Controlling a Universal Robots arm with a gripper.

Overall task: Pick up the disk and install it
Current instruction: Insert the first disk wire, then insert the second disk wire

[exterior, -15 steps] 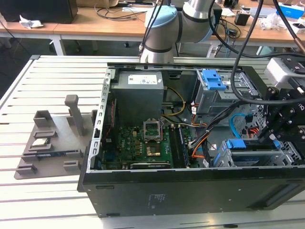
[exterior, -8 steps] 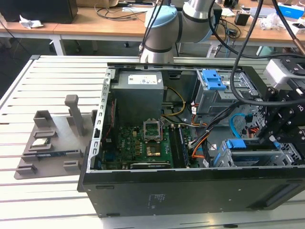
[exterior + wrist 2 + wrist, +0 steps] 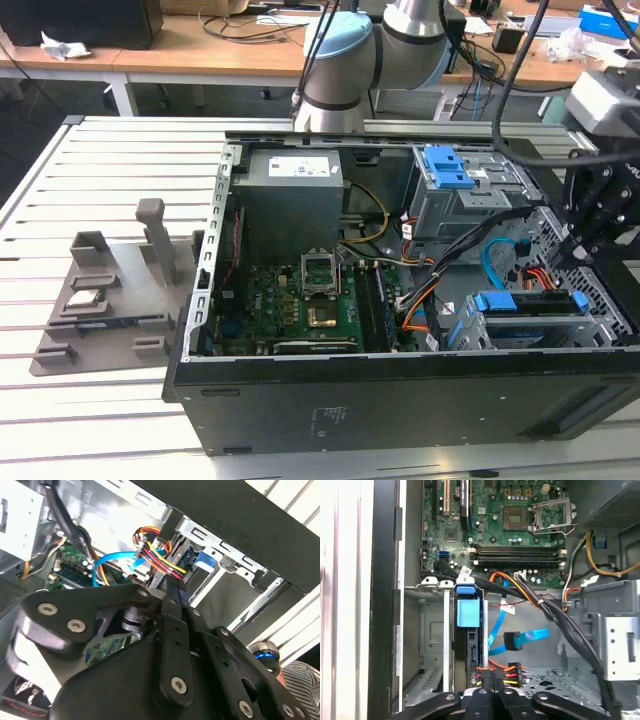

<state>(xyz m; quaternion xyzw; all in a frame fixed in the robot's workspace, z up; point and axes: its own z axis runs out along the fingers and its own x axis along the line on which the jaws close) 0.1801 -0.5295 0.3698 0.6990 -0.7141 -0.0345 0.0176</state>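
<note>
— One arm (image 3: 350, 60), how does it stand in the exterior view?
— It reaches over an open computer case (image 3: 400, 400) on a slotted table (image 3: 60, 180). The gripper (image 3: 585, 240) hangs at the exterior view's right, just above the lower drive cage (image 3: 605, 320).
— And the disk?
— The disk (image 3: 520, 303) sits inside that cage, with its blue bracket showing at the end towards the motherboard (image 3: 300, 300). A grey fixture (image 3: 110, 290) lies on the table, well apart at the exterior view's left.
— Second wrist view?
— The black gripper (image 3: 167, 587) takes up the foreground, and its tip lies close to a bundle of coloured power wires (image 3: 155, 560). The disk's blue tab (image 3: 205, 560) shows just beside them, in the cage under the case's edge.
— Is the pincer clenched?
— The first wrist view answers that. The gripper (image 3: 491, 680) has its two fingers (image 3: 482, 692) pressed together, with nothing visible between them. It is clenched and holds nothing. Its tip is just beside the black power connector (image 3: 507, 671); whether they touch, I cannot tell.
— And the disk there?
— The disk (image 3: 468, 625) stands on edge in a slot of the drive cage (image 3: 432, 645), apart from the gripper. A blue data cable (image 3: 520, 640) lies loose beside it.
</note>
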